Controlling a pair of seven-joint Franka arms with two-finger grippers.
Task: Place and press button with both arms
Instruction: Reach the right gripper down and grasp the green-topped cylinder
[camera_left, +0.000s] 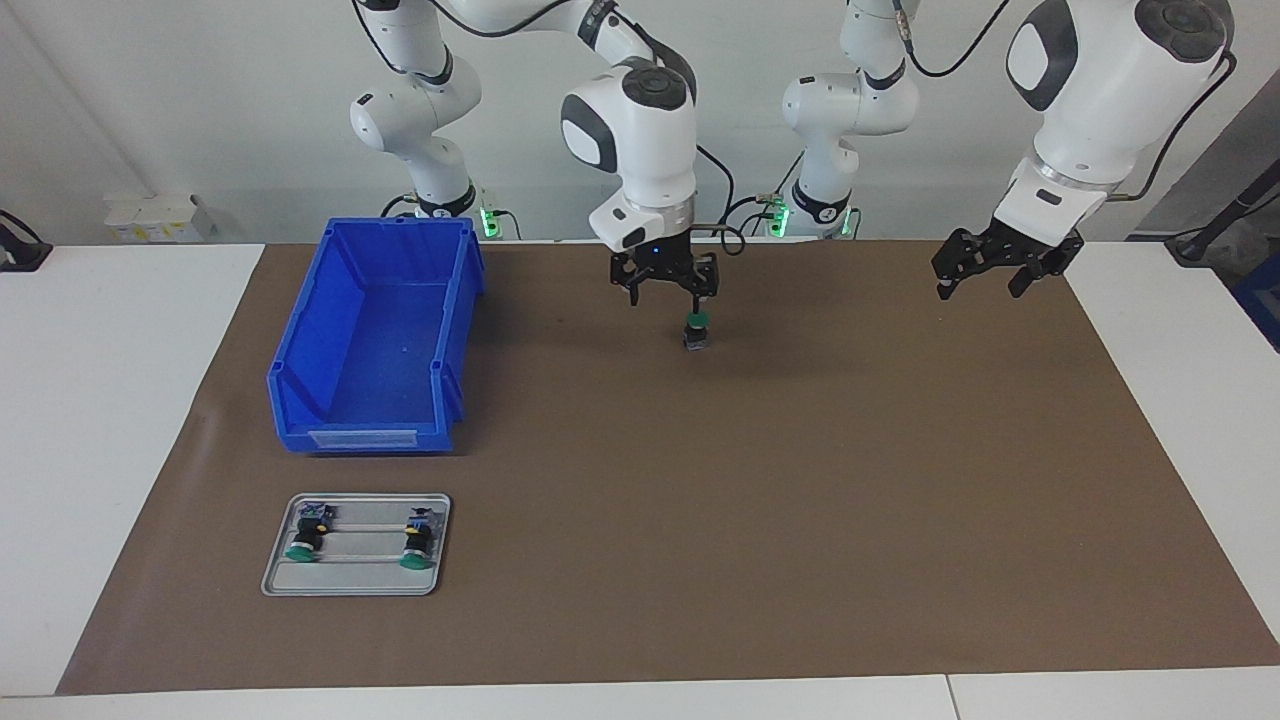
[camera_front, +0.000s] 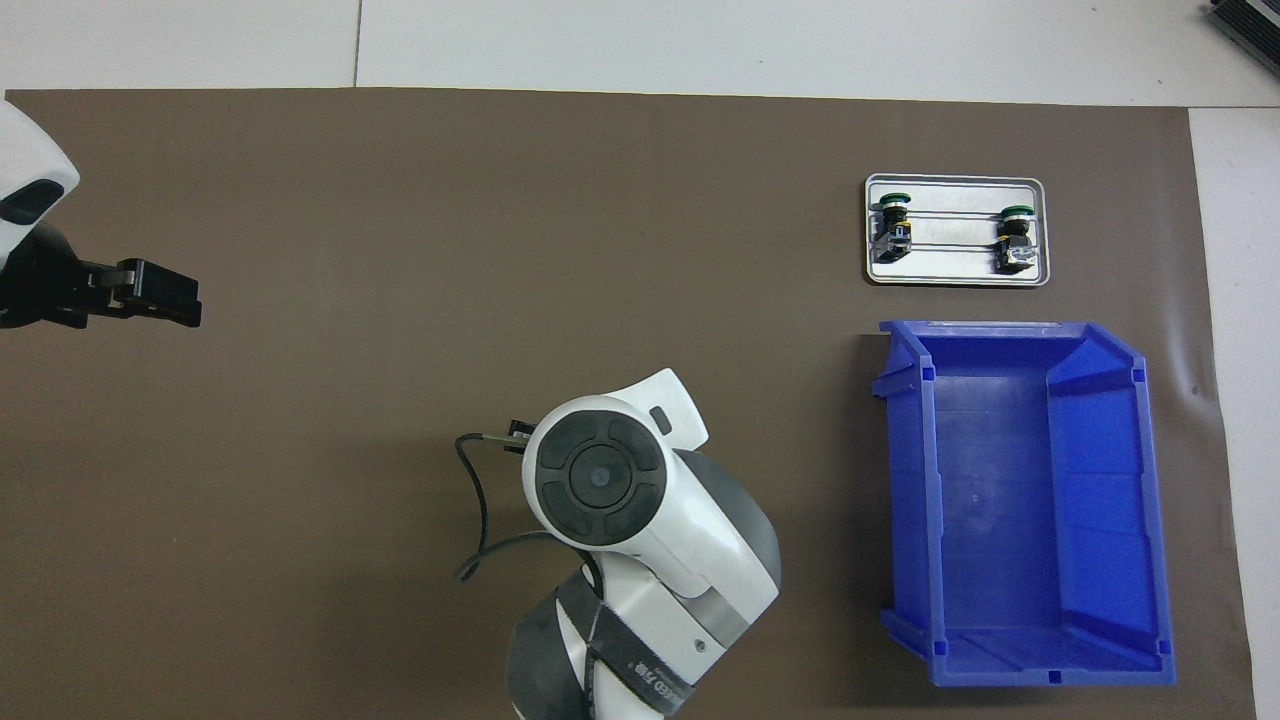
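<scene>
Brown matting (camera_left: 700, 520) covers my white table (camera_left: 110, 420) under a pale wall, both of my white jointed arms out over it. My right pincer (camera_left: 663, 291) hangs low over the middle of the mat, its black fingers spread wide and gripping nothing. Directly below one fingertip stands the small push-button (camera_left: 697, 331), upright on the mat with its round green cap on top, a dark body and a blue-grey base beneath. Whether that fingertip touches the cap I cannot tell. From overhead, my right arm's white wrist housing (camera_front: 600, 480) hides both this pincer and the button.

My left pincer (camera_left: 1005, 262) waits in the air over the mat's edge at the left arm's end of the table, fingers also apart and empty, well clear of the button.

Toward the right arm's end sits a deep blue plastic bin (camera_left: 375, 340) with its low open front turned away from my bases. Farther from me than the bin, near it, lies a shallow grey metal tray (camera_left: 356, 580). Two more green-capped buttons (camera_left: 310, 535) (camera_left: 417, 540) lie on their sides in the tray, one at each end, caps pointing away from me.
</scene>
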